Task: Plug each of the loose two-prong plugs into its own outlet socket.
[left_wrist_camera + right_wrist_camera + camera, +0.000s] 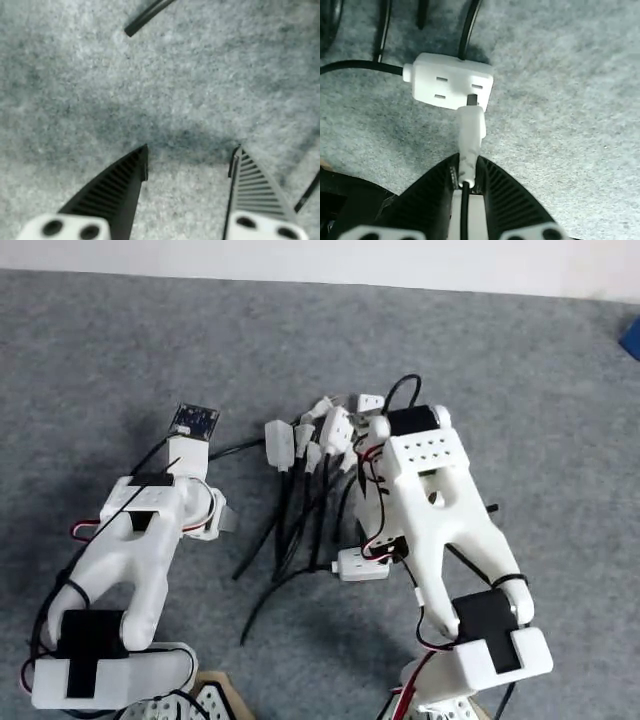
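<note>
Lower centre of the right wrist view: right tool point(465, 187), narrow, clamped on a white plug point(470, 132). Just above, at frame centre, the plug's dark prong touching a slot near the right end of a white outlet point(445, 82), flat on the grey tabletop point(570, 125). Bottom of the left wrist view: left tool point(190, 165), part open above bare tabletop. Upper centre of the high view: heap of loose white plugs point(335, 430) and black cords point(288, 530) between the two arms.

The table point(110, 350) has a soft grey cover, and on it lie white plugs point(337, 428), black cords point(281, 525) and a white outlet socket point(352, 564).
</note>
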Controlling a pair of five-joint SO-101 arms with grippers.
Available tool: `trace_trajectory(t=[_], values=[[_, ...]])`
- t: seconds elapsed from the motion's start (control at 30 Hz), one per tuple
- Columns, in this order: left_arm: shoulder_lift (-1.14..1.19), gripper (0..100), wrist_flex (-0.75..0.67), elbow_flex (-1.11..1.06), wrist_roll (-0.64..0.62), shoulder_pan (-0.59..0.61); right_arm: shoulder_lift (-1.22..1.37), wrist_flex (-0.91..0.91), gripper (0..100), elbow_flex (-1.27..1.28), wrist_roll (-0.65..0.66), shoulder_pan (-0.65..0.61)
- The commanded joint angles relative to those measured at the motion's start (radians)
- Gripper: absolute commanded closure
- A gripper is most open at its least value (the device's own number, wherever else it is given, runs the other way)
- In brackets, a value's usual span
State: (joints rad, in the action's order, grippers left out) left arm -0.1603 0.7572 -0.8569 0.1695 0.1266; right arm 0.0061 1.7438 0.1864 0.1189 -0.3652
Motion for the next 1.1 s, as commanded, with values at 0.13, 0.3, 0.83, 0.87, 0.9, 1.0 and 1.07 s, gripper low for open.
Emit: trace_trajectory(t=[0.13, 0.3, 0.83, 0.87, 0.9, 1.0, 1.07], values=[[-0.033, 74, -0.011, -0.002, 0.011, -0.018, -0.030, 0.016, 99.2, -0.045, -0.012, 0.007], [-0.033, 74, -0.011, -0.002, 0.011, -0.018, 0.084, 0.013, 99.2, -0.071, -0.014, 0.010], [-0.033, 74, -0.011, -0.002, 0.011, -0.015, 0.104, 0.008, 99.2, -0.099, -0.035, 0.007], [-0.033, 74, -0.011, -0.002, 0.011, -0.013, 0.104, 0.008, 99.2, -0.076, -0.032, 0.007], [-0.033, 74, -0.011, -0.002, 0.011, -0.013, 0.104, 0.005, 99.2, -0.051, -0.026, 0.007], [-0.033, 74, -0.011, -0.002, 0.011, -0.013, 0.104, -0.019, 99.2, 0.024, -0.003, 0.007], [-0.033, 74, -0.011, -0.002, 0.011, -0.013, 0.104, -0.038, 99.2, 0.064, 0.000, 0.007]])
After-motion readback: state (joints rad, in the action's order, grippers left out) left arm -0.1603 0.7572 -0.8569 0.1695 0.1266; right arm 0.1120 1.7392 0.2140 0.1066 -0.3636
